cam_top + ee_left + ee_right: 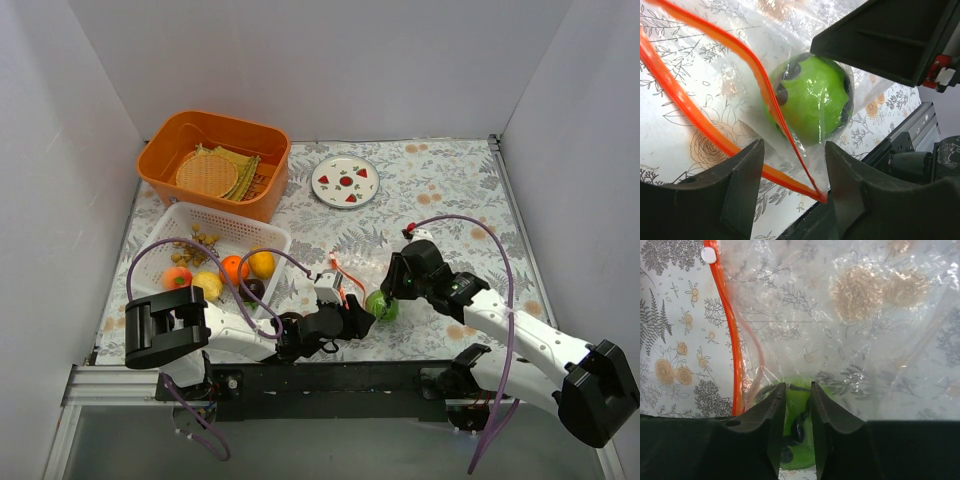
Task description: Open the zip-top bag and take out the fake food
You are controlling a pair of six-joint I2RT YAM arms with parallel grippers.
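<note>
The zip-top bag (pixel 343 280) lies crinkled on the flowered cloth between my grippers, its red-orange zip strips (pixel 690 107) parted. A green leafy ball (pixel 381 306) sits inside the film at the near edge, also in the left wrist view (pixel 812 100). My right gripper (pixel 388 290) is over it, and its fingers (pixel 798 387) are closed to a narrow gap on the ball (pixel 799 410) through the plastic. My left gripper (pixel 358 318) is open, and the bag's zip corner (pixel 821 196) lies between its fingers (pixel 795 150), touching the right one. The bag (pixel 840 340) spreads out ahead of the right gripper.
A white mesh basket (pixel 215 215) at the left holds a yellow lemon, orange fruits and tan nut bits. An orange tub (pixel 160 165) with a woven mat stands behind it. A white plate (pixel 345 181) lies at the back. The table's metal front rail (pixel 330 375) is close below the grippers.
</note>
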